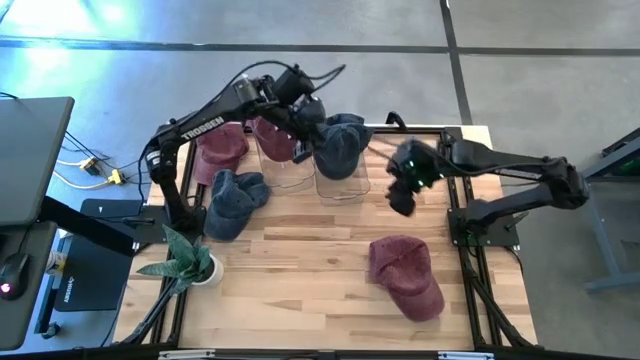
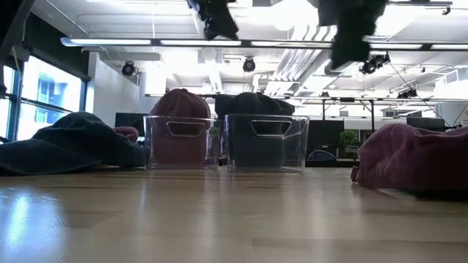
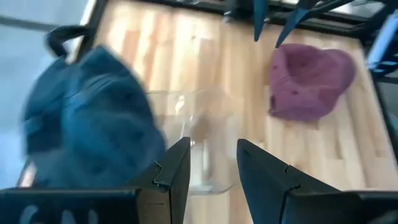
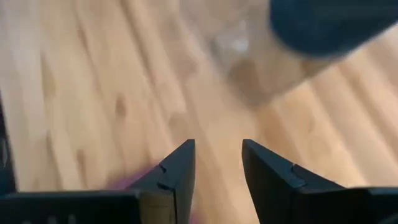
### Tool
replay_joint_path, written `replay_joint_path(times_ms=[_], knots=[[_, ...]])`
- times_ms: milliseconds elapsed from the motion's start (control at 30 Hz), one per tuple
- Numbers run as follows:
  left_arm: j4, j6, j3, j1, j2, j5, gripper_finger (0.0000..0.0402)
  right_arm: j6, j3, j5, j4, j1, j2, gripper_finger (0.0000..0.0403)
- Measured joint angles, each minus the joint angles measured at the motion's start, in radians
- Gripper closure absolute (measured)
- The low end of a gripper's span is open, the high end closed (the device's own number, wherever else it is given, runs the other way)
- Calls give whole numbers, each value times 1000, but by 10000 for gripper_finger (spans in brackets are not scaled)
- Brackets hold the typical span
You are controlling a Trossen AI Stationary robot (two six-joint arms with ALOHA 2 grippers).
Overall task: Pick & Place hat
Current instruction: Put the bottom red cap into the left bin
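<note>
Two clear bins stand side by side at the table's far middle. One holds a maroon hat [image 1: 270,138], the other a dark blue hat [image 1: 340,145] heaped above its rim [image 2: 263,139]. Loose on the wood lie a blue hat [image 1: 235,200], a maroon hat [image 1: 222,145] at far left, and a maroon hat [image 1: 405,275] at near right. My left gripper [image 1: 305,110] hovers open above the bins, the blue hat [image 3: 87,118] beside its fingers. My right gripper [image 1: 402,190] hangs open over bare wood, just right of the blue hat's bin.
A small potted plant [image 1: 185,260] stands at the near left corner. A black frame [image 1: 470,250] runs along the table's right edge, around the right arm's base. Bare wood [image 1: 300,260] lies in the near middle, between the plant and the near-right maroon hat.
</note>
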Motion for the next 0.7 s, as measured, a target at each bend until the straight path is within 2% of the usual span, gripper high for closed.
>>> replay_joint_path(times_ms=[100, 167, 400, 467, 567, 700], knots=[[38, -42, 0, -58, 0, -6, 275, 4, -16, 10, -82, 79, -29, 275], [51, -72, 0, -93, 0, -7, 275, 25, -82, -5, -69, 120, -61, 274], [82, -219, -1, -229, 17, -99, 275, 170, -397, -257, 71, 229, -171, 234], [87, -256, -1, -263, 18, -132, 275, 176, -453, -294, 93, 269, -184, 217], [92, -332, 1, -310, 38, -163, 275, 175, -498, -277, 116, 342, -182, 201], [87, -432, 0, -369, 46, -182, 275, 179, -539, -135, 198, 453, -155, 199]])
